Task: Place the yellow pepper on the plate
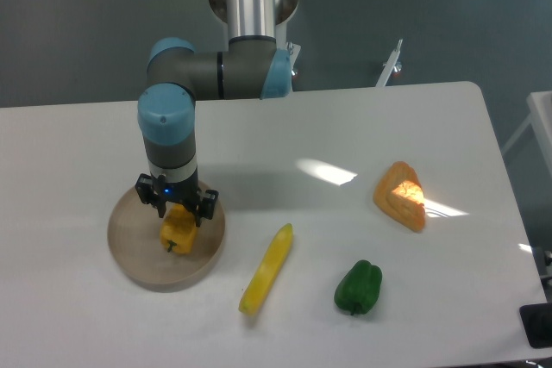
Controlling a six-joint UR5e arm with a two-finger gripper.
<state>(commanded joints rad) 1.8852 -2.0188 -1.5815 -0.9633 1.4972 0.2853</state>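
The yellow pepper, stubby with a dark stem pointing down, sits over the middle of the round tan plate at the left of the table. My gripper points straight down on it, its black fingers on either side of the pepper's upper half and opened from it. Whether the pepper rests on the plate or is still just above it I cannot tell.
A long slim yellow piece lies just right of the plate. A green pepper sits near the front edge, an orange wedge farther right. The white table ends at the right near a dark floor.
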